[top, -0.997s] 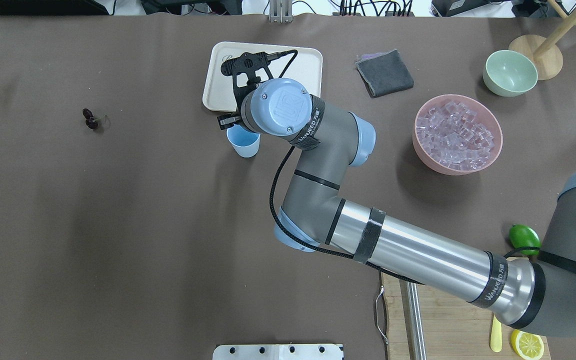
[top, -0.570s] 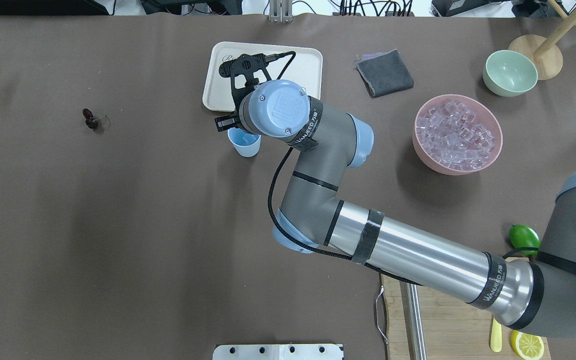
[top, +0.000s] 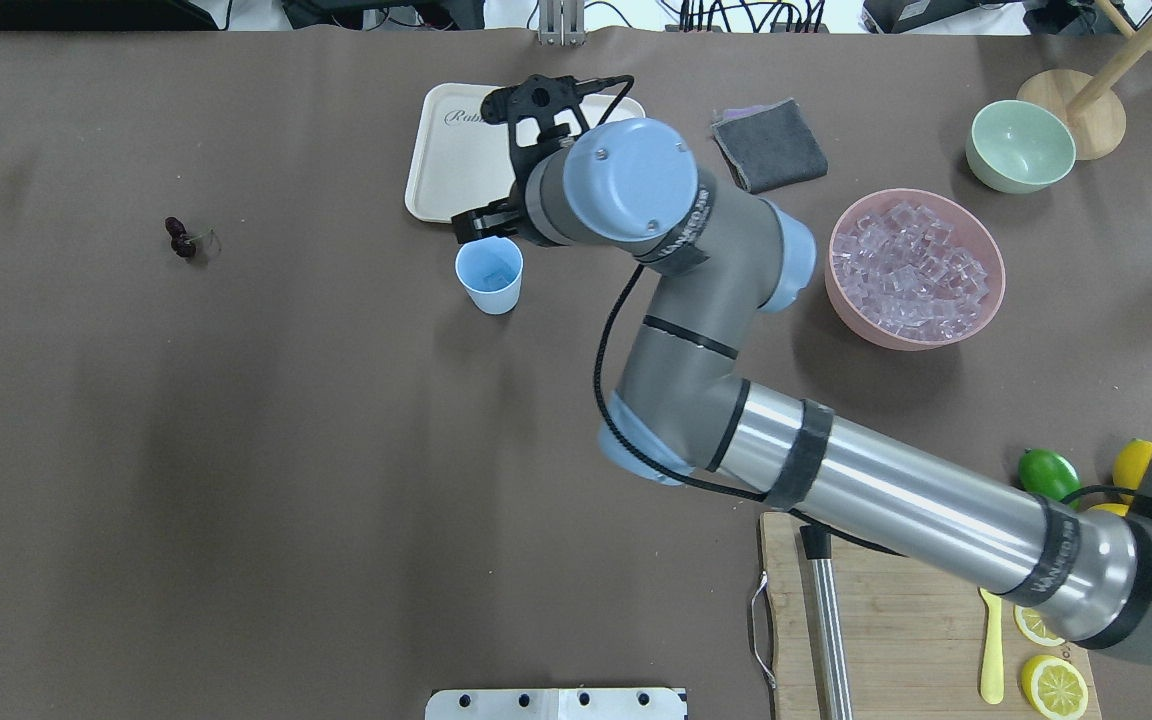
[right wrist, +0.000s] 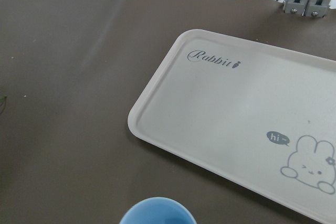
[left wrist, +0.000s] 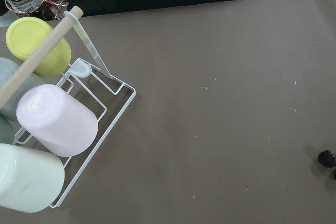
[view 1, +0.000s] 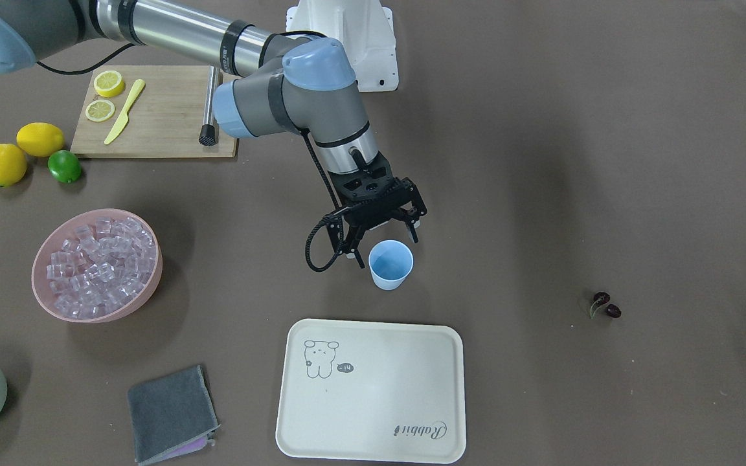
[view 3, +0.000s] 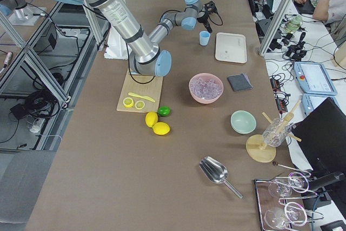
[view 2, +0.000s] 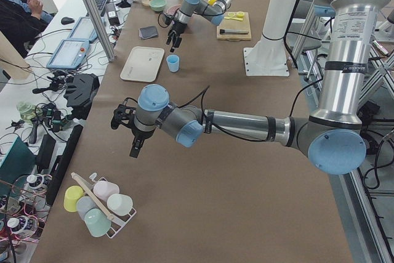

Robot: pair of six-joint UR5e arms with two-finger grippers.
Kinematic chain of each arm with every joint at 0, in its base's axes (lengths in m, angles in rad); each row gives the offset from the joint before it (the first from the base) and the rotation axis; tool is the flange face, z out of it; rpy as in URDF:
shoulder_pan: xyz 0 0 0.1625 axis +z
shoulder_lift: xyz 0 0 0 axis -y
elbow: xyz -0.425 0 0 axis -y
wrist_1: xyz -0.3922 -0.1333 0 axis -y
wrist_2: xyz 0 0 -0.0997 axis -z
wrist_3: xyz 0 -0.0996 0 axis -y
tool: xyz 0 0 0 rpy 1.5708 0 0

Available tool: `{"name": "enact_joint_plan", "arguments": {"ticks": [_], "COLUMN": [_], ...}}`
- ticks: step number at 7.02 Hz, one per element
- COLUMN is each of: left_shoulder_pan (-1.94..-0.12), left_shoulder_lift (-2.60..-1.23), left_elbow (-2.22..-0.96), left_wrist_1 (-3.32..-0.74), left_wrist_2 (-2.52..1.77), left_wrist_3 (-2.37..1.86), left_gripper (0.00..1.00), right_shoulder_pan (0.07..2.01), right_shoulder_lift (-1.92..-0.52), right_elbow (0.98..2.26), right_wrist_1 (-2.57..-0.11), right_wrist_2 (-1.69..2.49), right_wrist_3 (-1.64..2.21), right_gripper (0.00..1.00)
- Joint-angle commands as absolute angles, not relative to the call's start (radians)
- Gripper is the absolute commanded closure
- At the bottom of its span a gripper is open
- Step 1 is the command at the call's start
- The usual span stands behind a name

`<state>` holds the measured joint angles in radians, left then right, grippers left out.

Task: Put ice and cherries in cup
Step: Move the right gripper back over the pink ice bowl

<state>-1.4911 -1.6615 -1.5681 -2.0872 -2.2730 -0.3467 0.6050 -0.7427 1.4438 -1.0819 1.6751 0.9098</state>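
Right claw (view 1: 382,246) is held jaws apart, gripping nothing, just above and robot-side of the cup (view 1: 391,264). Tray (view 1: 373,388) lies beyond the cup. Ice (view 1: 98,262) is piled in the pink bowl (view 1: 114,315), well to the claw's right. Cherries (view 1: 606,305) lie well to its left on the tabletop (view 1: 541,162). Left claw (view 2: 136,146): open, holding nothing.

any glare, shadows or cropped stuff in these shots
Overhead view: a glare streak runs along the right arm's metal tube, and the pink bowl throws a soft shadow to its lower left. Right wrist view: the cup is cut off by the bottom edge.
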Motion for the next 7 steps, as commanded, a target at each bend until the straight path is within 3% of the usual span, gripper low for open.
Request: {"name": "enact_joint_plan", "arguments": {"ticks": [1,3,7], "left_shoulder_pan": [-1.491,-1.491,-1.491], "left_shoulder_lift": [-1.663,-1.661,-1.652], "left_elbow": [-1.574,-1.575,-1.597], "left_wrist_1": [-2.088,-2.104,-2.112], "left_wrist_2": [-2.272,-2.269,-2.267], "left_wrist_3": [-0.348,-0.348,-0.347], "left_gripper": [0.02,0.02,0.02], "right_shoulder_pan": [0.726,0.845,0.877], "right_shoulder_lift": [-0.982,-1.115,-1.333], "right_elbow": [1.685,1.863,1.882], "right_wrist_1": [-1.124,-1.256,-1.264], "right_wrist_2": [1.822,1.875,1.822], "right_wrist_3": [0.908,0.908,0.919], "right_gripper": [0.00,0.00,0.00]}}
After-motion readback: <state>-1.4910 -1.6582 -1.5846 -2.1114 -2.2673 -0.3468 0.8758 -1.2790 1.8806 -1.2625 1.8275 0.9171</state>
